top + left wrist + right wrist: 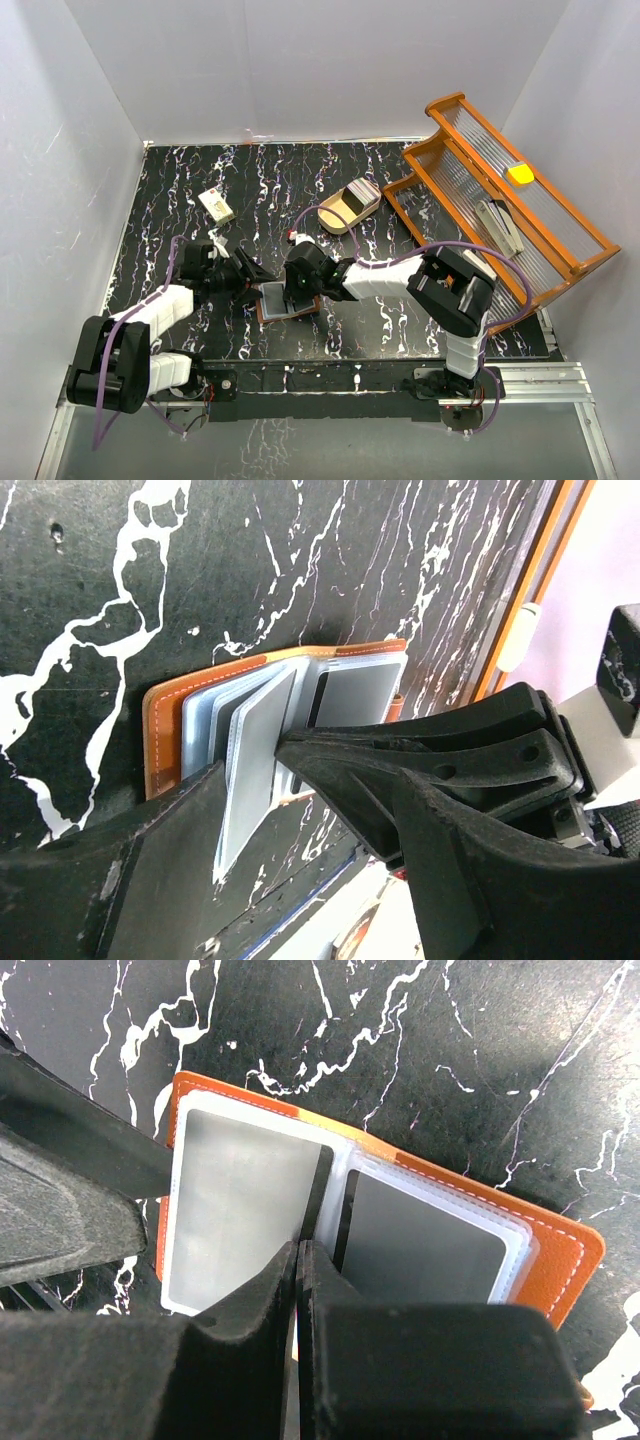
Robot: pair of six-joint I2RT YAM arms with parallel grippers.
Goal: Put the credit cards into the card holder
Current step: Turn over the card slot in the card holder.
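R gripper (300, 1245), clenched empty, pins open card holder (560, 1260) at its fold by table's (400, 320) near edge. L gripper (250, 760), released, straddles 1 lifted sleeve (255, 770), likely spreading it; credit cards (358, 195) sit in tray (330, 222) toward far edge.

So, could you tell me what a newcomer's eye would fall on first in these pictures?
The open brown card holder at the near middle of the black marbled table, with the left gripper open astride a raised clear sleeve and the right gripper shut, tips at the centre fold. Then the tilted orange rack at the right edge.
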